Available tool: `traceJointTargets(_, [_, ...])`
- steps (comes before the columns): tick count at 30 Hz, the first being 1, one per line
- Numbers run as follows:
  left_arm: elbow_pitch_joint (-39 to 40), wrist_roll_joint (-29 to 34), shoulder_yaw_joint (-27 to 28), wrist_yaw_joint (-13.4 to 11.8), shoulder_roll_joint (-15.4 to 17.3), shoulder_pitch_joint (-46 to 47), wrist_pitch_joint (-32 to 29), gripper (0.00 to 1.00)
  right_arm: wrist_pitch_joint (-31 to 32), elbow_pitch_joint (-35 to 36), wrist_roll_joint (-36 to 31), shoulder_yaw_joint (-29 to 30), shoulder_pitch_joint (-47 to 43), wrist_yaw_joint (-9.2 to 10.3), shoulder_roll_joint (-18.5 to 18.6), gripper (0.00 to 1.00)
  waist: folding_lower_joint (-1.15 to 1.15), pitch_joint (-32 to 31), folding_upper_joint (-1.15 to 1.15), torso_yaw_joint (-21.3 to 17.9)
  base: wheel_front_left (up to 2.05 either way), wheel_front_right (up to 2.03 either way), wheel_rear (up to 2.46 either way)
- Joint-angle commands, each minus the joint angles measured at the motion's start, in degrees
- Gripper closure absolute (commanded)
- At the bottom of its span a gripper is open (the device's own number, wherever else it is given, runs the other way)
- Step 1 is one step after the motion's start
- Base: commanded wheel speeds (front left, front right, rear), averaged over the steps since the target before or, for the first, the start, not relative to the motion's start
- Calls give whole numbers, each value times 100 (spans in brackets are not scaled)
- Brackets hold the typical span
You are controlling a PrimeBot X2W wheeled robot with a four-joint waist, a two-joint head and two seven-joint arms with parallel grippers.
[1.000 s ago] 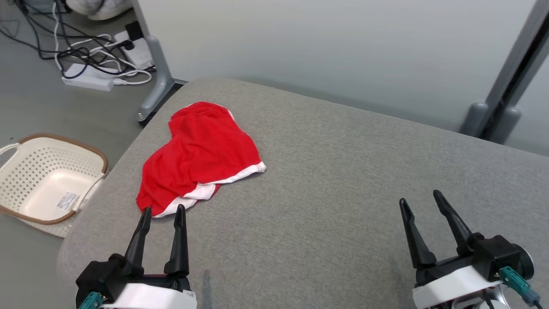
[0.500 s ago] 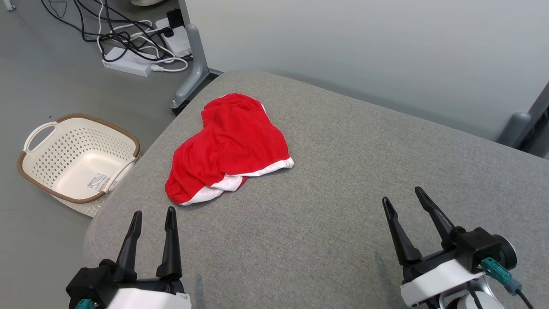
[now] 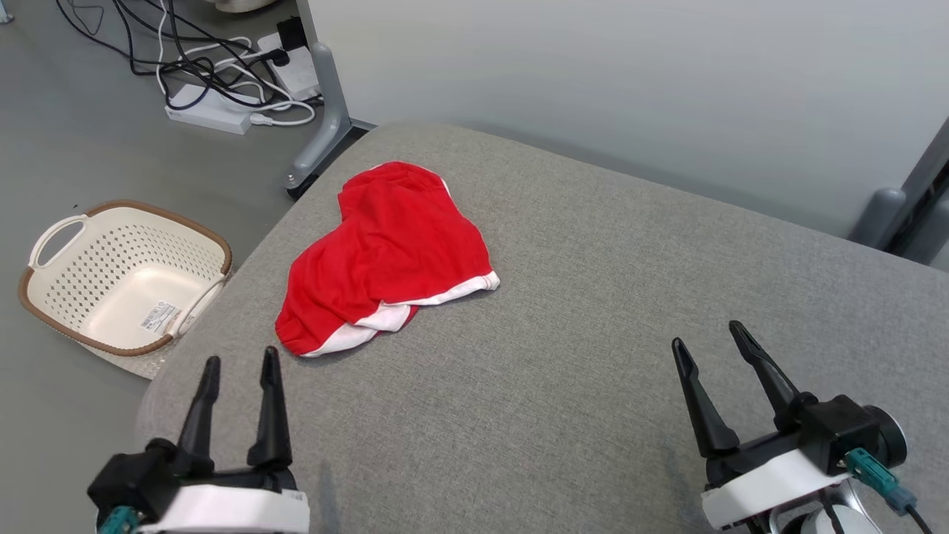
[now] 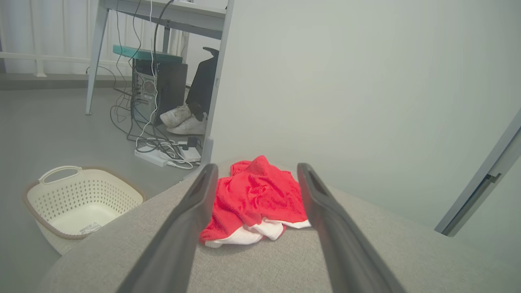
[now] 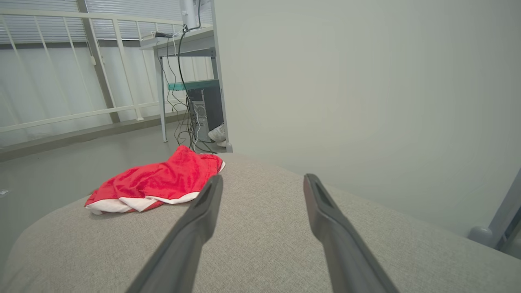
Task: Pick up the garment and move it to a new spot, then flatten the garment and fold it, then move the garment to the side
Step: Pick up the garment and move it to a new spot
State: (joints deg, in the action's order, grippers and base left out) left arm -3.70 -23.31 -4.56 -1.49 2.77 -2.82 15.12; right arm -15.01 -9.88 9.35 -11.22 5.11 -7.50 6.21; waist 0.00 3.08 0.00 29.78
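Grey padded surface (image 3: pixel 593 334), pale partition wall (image 3: pixel 593 74) behind.
Grey floor (image 3: pixel 89 148) at left: perforated cream basket (image 3: pixel 74 259), power strip (image 3: pixel 207 119), cable tangle (image 3: pixel 185 67); PC tower (image 4: pixel 158 93) under desk, white railing (image 5: pixel 61 116) beyond.

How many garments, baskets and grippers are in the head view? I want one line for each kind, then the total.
Red garment: 1, crumpled on the grey cushion
Cream basket: 1, on the floor
Grippers: 2, the left gripper and the right gripper, both open
Total: 4
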Motion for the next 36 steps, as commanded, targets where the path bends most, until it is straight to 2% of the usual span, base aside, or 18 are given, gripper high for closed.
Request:
traceJointTargets(1, [23, -40, 95, 21, 22, 213, -2, 0, -26, 61, -84, 44, 29, 2, 71, 0, 0, 157, 0, -133, 0, 0, 0])
traceJointTargets(7, [-262, 8, 284, 193, 20, 644, -2, 0, -26, 191, -215, 54, 305, 2, 210, 0, 0, 662, 0, -456, 0, 0, 0])
traceJointTargets(11, [-997, 255, 357, 424, 98, 1229, -4, 0, -24, 333, -288, -15, 552, 2, 329, 0, 0, 1068, 0, -738, 0, 0, 0])
traceJointTargets(12, [-1551, 284, 364, 418, 254, 1625, -200, 0, -19, 385, -315, -27, 643, 2, 377, 0, 0, 1232, 0, -894, 0, 0, 0])
traceJointTargets(15, [-2104, 197, 481, 349, 425, 2226, -520, 0, -19, 457, -339, -56, 792, 2, 434, 0, 0, 1445, 0, -1120, 0, 0, 0])
traceJointTargets(18, [-2504, 102, 576, 345, 643, 2745, -873, 0, -19, 508, -365, -128, 912, 2, 462, 0, 0, 1647, 0, -1310, 0, 0, 0])
traceJointTargets(23, [-3124, 0, 693, 167, 985, 3524, -1731, 0, -19, 554, -392, -203, 1037, 2, 521, 0, 0, 1929, 0, -1550, 0, 0, 0])
traceJointTargets(28, [-3650, -93, 702, 144, 1296, 4133, -2548, 0, -19, 587, -452, -245, 1098, 2, 535, 0, 0, 2140, 0, -1674, 0, 0, 0])
traceJointTargets(36, [-4507, -418, 808, 147, 1441, 4722, -3529, 0, -18, 616, -479, -326, 1172, 2, 561, 0, 0, 2326, 0, -1830, 0, 0, 0])
